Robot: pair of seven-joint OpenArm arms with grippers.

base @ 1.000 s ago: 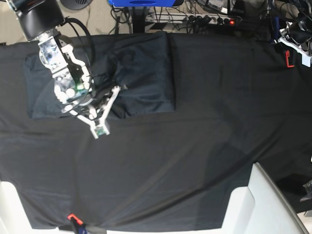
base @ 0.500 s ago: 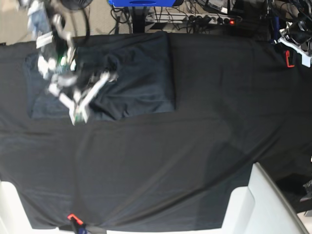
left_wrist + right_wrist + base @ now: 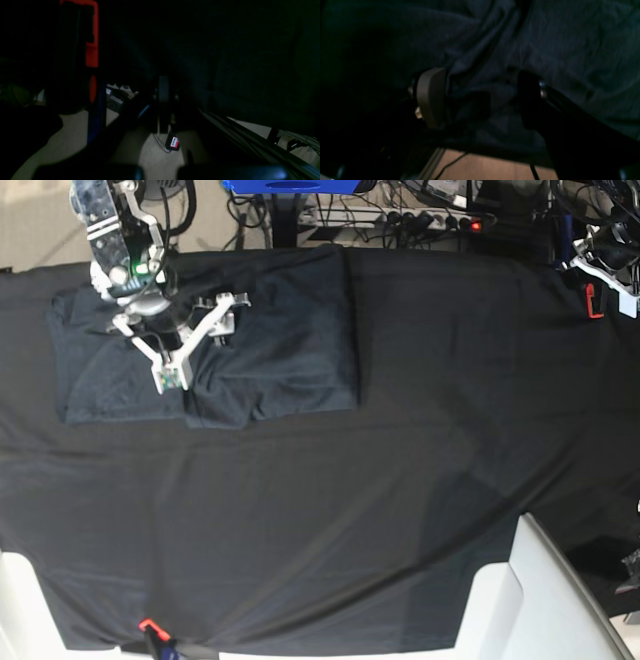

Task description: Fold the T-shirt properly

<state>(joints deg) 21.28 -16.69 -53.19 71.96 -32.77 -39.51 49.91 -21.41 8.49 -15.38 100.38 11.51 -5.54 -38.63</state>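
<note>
The T-shirt [image 3: 290,330] is a dark slate-grey folded block at the far left of the black table cloth [image 3: 400,500]. Its left part [image 3: 100,380] lies flat; a fold edge runs along its front. My right gripper [image 3: 200,342] hovers over the shirt's middle with its jaws wide apart. In the right wrist view the shirt [image 3: 570,50] fills the frame, and wrinkled fabric lies between the fingers of the right gripper [image 3: 480,100], which do not pinch it. My left gripper [image 3: 597,295] stays at the far right table edge, away from the shirt; the left wrist view shows a red clamp at the cloth's edge.
A power strip and cables [image 3: 420,220] lie on the floor behind the table. A white block [image 3: 540,600] stands at the front right corner. A red clip [image 3: 148,625] holds the cloth at the front edge.
My right gripper has moved from the shirt's front edge back and to the left, over the shirt. It has opened. The shirt's creases near its middle have shifted a little.
</note>
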